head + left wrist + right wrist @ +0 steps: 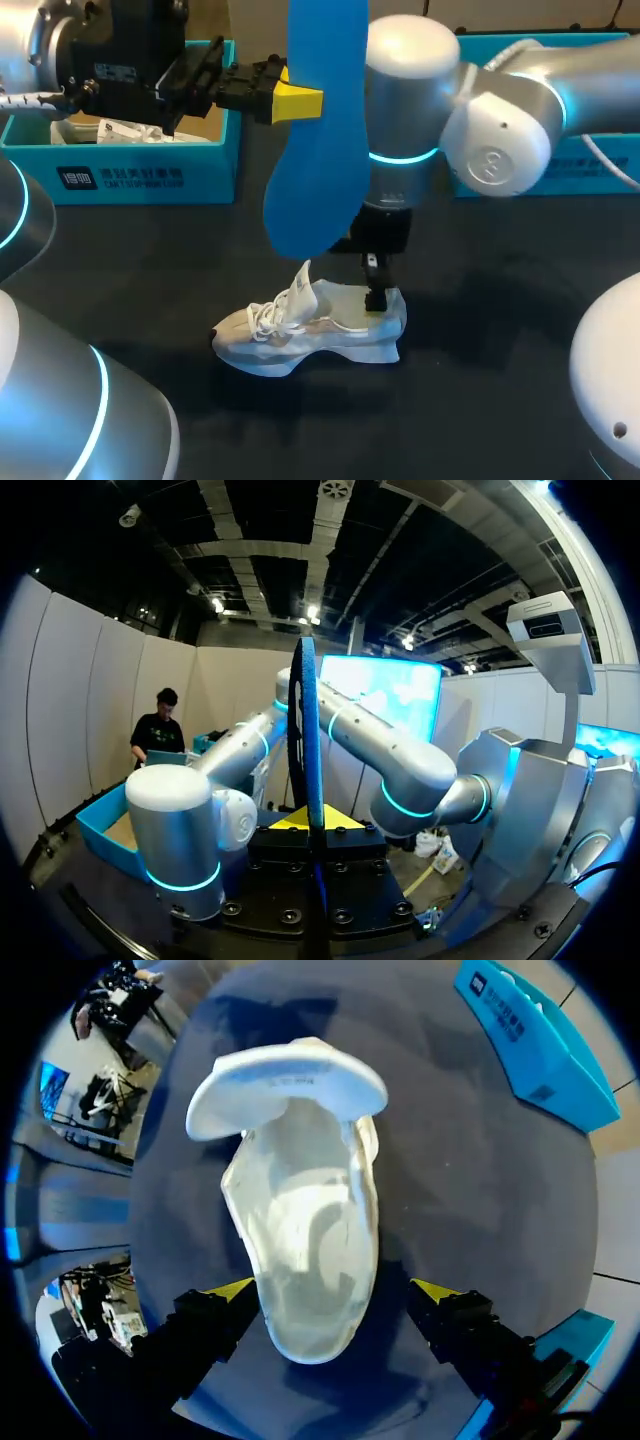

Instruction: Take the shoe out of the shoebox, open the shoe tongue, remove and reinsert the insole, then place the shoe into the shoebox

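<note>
Blue foam insole: looks light, bendy; left gripper pinches its edge, above white shoe.
Right gripper: open around shoe's heel.

White shoe upright, blue insole aloft

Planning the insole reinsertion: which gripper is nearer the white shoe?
Right. The right gripper straddles the heel of the shoe; the left gripper holds the blue insole raised above it.
</note>
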Robot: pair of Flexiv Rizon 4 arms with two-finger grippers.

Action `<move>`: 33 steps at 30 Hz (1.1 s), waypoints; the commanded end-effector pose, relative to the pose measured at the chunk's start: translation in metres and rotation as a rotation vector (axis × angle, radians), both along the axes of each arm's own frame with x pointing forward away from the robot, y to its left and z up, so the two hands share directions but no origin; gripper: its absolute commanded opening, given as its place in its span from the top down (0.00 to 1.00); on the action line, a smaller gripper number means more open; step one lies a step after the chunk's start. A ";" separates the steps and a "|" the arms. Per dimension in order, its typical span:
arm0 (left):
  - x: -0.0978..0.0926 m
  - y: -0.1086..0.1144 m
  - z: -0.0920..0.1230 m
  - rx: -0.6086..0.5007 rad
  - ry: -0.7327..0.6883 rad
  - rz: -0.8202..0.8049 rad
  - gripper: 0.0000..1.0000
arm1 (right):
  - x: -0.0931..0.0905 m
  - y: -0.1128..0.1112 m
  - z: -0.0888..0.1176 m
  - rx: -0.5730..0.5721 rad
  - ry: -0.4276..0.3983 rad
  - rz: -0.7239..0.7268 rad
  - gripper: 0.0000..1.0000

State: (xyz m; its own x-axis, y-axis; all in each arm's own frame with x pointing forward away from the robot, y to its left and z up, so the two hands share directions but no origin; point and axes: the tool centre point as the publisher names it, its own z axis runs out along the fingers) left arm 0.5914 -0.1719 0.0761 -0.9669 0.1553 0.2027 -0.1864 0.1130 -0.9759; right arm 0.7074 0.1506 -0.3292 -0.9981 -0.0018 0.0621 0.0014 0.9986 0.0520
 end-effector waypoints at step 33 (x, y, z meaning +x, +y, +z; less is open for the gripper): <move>0.002 -0.001 0.001 0.004 -0.001 -0.004 1.00 | 0.029 0.035 -0.059 0.014 0.058 0.021 0.40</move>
